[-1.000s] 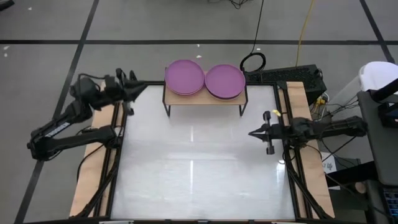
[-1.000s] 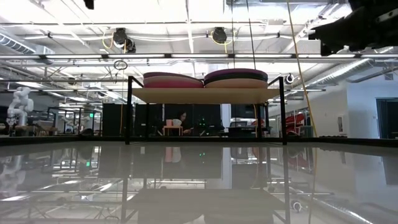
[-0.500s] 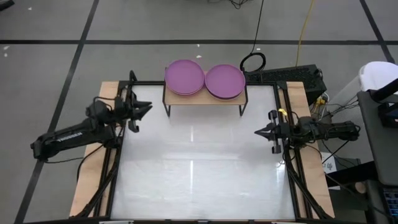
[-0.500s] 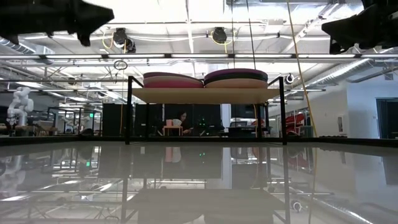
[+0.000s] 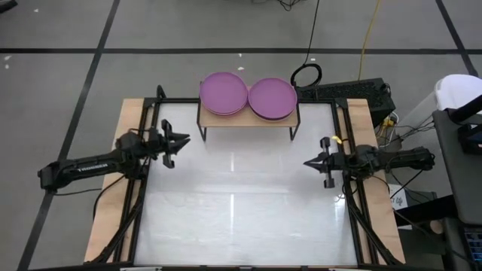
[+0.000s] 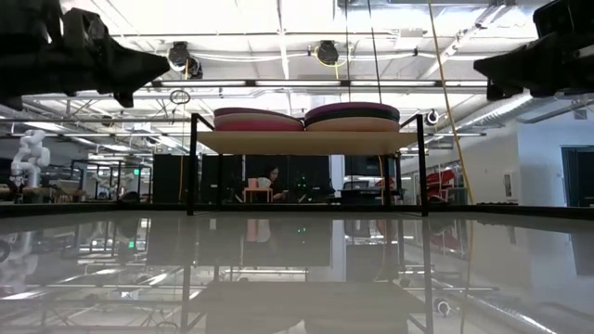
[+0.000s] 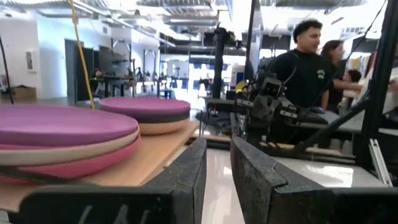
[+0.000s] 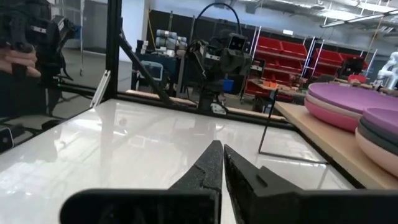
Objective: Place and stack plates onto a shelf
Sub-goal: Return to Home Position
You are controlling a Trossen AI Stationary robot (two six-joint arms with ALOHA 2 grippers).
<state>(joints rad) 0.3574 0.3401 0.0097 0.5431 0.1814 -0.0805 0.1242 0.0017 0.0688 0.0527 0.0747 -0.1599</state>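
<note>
The shelf (image 5: pixel 248 119) stands at the table's far edge on thin black legs, its light-wood board (image 6: pixel 306 142) carrying two stacks of plates. The left stack (image 5: pixel 224 93) has a purple plate on top, with beige and magenta pink beneath (image 7: pixel 68 146). The right stack (image 5: pixel 272 98) also has a purple top, over black and a pale plate (image 6: pixel 353 116). My left gripper (image 5: pixel 183 141) hovers over the table's left side, narrowly open and empty (image 7: pixel 217 146). My right gripper (image 5: pixel 305 162) hovers over the table's right side, shut and empty (image 8: pixel 222 148). Both point toward the table's middle.
The white glossy tabletop (image 5: pixel 241 203) lies between the two arms and in front of the shelf. A black frame (image 5: pixel 151 113) borders the table. Cables and a black box (image 5: pixel 354 92) sit behind the shelf's right end. People (image 7: pixel 305 62) stand in the room beyond the table.
My left arm has swung from beyond the table's far-left corner toward the near edge and to the right, and its gripper now hangs over the table's left side, pointing toward the middle. The plates and the shelf have stayed as they were.
</note>
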